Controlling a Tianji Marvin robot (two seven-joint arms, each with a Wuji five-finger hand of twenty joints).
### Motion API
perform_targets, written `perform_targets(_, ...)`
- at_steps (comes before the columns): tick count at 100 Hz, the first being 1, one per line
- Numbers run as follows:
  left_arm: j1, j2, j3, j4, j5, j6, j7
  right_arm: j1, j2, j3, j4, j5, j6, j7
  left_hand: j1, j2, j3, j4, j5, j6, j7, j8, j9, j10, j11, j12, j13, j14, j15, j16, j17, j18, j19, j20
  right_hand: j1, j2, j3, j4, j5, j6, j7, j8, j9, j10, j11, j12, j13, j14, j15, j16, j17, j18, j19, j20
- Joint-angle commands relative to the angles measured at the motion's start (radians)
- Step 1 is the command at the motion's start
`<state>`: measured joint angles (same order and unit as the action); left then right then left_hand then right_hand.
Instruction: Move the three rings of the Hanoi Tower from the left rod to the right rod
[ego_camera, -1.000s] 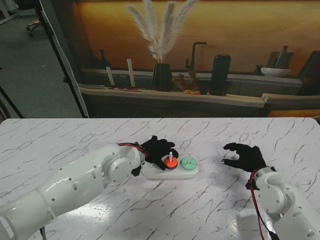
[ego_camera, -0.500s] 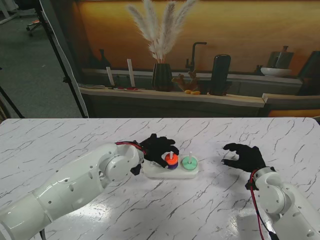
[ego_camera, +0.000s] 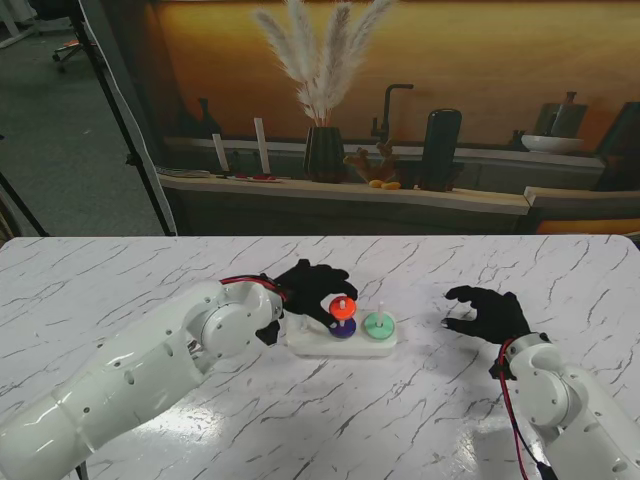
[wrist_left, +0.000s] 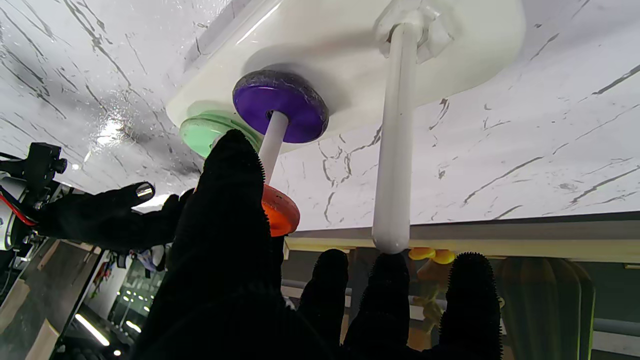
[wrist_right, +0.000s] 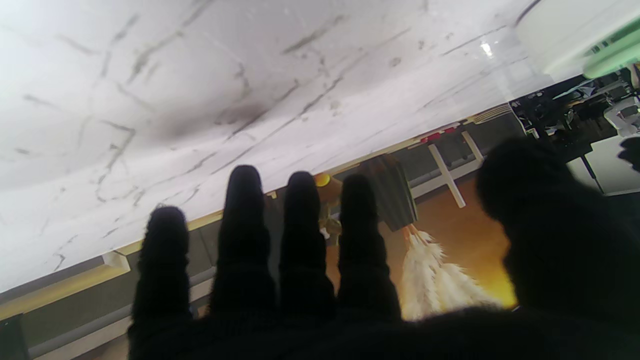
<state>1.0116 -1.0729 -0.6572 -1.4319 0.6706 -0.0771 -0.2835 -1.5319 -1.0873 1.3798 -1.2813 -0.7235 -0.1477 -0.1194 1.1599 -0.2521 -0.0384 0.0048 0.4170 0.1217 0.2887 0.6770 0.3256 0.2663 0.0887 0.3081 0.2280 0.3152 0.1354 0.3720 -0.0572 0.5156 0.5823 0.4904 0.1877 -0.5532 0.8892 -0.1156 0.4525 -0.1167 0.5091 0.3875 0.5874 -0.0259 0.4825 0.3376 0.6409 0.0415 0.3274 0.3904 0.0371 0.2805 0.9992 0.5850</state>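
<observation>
The white tower base lies mid-table with three rods. A purple ring sits at the foot of the middle rod, and a green ring lies on the right rod. My left hand is shut on the orange ring, held partway up the middle rod. In the left wrist view the thumb presses the orange ring clear of the purple ring, beside the bare left rod. My right hand hovers open to the right of the base.
Marble table top spreads all round the base. A counter with a vase of pampas grass and bottles stands beyond the far edge. The right wrist view shows spread fingers and a corner of the base.
The orange ring has risen off the purple ring along the middle rod, with my left hand lifting it. The right hand has stayed where it was.
</observation>
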Motion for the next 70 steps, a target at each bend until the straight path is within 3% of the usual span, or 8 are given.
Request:
perform_targets(1, 0.005, 0.001, -0.008, -0.014, 0.005, -0.015, -0.013, -0.005, -0.007, -0.007, 0.002, 0.004, -0.003, -0.001, 0.076, 0.086, 0.034, -0.016, 0.041, -0.066, 0.077, 0.030, 0.015, -0.009, 0.001, 0.020, 0.026, 0.007, 0.008, 0.014, -0.008, 0.047, 0.041, -0.010, -0.004, -0.007, 0.008, 0.036, 0.018, 0.006, -0.001, 0.015, 0.018, 0.002, 0.015, 0.005, 0.007, -0.023, 0.012, 0.008, -0.015, 0.102, 0.023, 0.008)
perform_targets(70, 0.075, 0.026, -0.162, -0.129, 0.044, -0.005, -0.088, 0.006, -0.009, -0.025, 0.014, 0.014, -0.006, -0.007, 0.064, 0.097, 0.029, -0.017, 0.048, -0.056, 0.046, 0.011, 0.019, -0.005, -0.004, 0.018, 0.031, 0.010, 0.008, 0.014, -0.006, 0.049, 0.043, -0.011, -0.003, -0.008, 0.007, 0.036, 0.018, 0.007, -0.001, 0.015, 0.017, 0.002, 0.015, 0.006, 0.007, -0.023, 0.012, 0.008, -0.015, 0.101, 0.024, 0.008)
